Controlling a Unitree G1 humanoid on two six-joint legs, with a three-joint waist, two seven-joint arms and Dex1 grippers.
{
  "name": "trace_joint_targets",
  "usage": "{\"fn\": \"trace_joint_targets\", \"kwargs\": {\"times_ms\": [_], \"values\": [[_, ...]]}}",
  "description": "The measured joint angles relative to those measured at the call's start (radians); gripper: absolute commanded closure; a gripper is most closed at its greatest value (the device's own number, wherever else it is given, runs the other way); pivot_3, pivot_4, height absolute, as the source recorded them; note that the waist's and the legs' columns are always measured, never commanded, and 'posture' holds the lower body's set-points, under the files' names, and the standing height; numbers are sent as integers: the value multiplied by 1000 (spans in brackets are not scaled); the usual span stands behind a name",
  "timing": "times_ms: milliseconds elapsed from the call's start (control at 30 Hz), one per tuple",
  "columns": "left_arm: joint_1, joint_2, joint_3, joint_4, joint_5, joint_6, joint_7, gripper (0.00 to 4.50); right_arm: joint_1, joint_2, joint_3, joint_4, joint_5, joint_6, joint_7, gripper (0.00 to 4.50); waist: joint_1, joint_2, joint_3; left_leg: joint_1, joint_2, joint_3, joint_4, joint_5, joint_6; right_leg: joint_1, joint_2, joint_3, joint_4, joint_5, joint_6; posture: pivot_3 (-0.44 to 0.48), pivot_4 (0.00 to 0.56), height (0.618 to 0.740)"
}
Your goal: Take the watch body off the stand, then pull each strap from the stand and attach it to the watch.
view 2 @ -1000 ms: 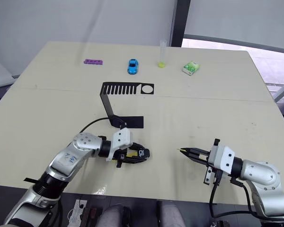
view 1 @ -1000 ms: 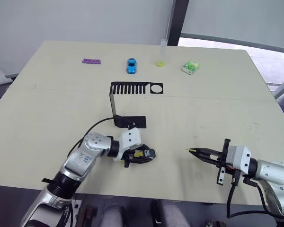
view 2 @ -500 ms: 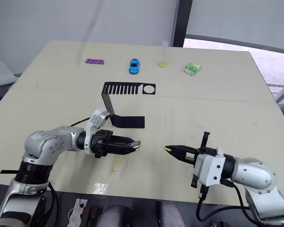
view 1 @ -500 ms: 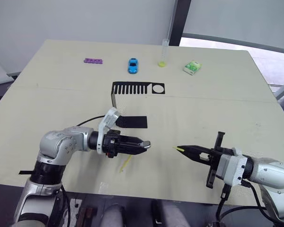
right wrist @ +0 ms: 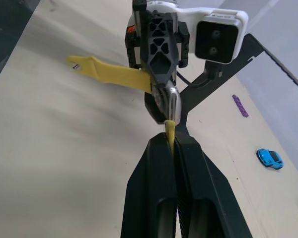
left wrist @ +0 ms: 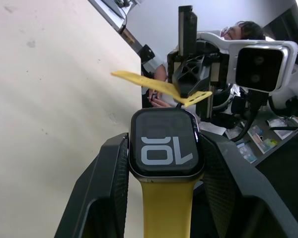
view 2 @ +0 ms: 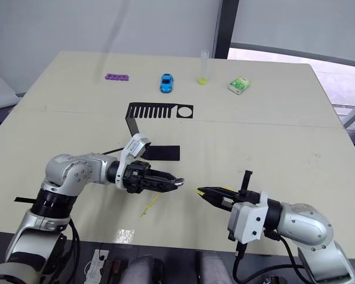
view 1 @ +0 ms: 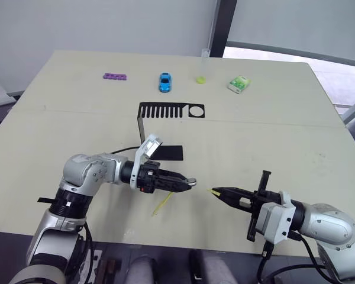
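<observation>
My left gripper point(view 1: 187, 183) is shut on the watch body point(left wrist: 163, 144), a black square case with white digits on its screen. One yellow strap point(view 1: 161, 204) hangs from the case down toward the table. My right gripper point(view 1: 219, 193) is shut on the second yellow strap point(right wrist: 171, 133), whose short tip sticks out toward the watch. The two grippers face each other above the table's front middle, a small gap apart. Behind the left gripper stands the black stand point(view 1: 165, 111), with no strap on it.
Along the table's far edge lie a purple piece point(view 1: 115, 76), a blue toy car point(view 1: 164, 81), a clear tube with a yellow tip point(view 1: 202, 66) and a green box point(view 1: 238, 84). A person point(left wrist: 241, 30) sits in the background of the left wrist view.
The left gripper has lifted and turned the watch, and the right gripper has brought its strap to the left. The gap between them has narrowed.
</observation>
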Motion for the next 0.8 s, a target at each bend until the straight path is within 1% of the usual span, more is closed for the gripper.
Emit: {"fn": "trace_joint_targets", "kwargs": {"times_ms": [100, 267, 500, 600, 800], "values": [[-2, 0, -25, 5, 25, -18, 12, 2902, 9, 0, 7, -4, -12, 3, -17, 4500, 0, 0, 0, 0, 0, 0, 0, 0, 0, 0, 0, 0, 0, 0, 0, 0, 150, 740], [-6, -31, -41, -11, 80, -5, 134, 2902, 45, 0, 13, -3, -59, 8, -38, 4500, 2, 0, 0, 0, 0, 0, 0, 0, 0, 0, 0, 0, 0, 0, 0, 0, 150, 740], [-3, -58, -41, -123, 77, 70, 245, 2902, 44, 9, 34, 25, -118, 8, -63, 4500, 0, 0, 0, 0, 0, 0, 0, 0, 0, 0, 0, 1, 1, 0, 0, 0, 150, 740], [0, -73, -39, -133, 76, 89, 280, 2902, 29, 22, 56, 51, -135, 9, -74, 4500, 1, 0, 0, 0, 0, 0, 0, 0, 0, 0, 0, 1, 1, 0, 0, 0, 150, 740], [12, -88, -15, -152, 61, 118, 314, 2902, 16, 23, 58, 60, -151, 9, -83, 4500, 0, 0, 0, 0, 0, 0, 0, 0, 0, 0, 0, 1, 1, 0, 0, 0, 150, 740]]}}
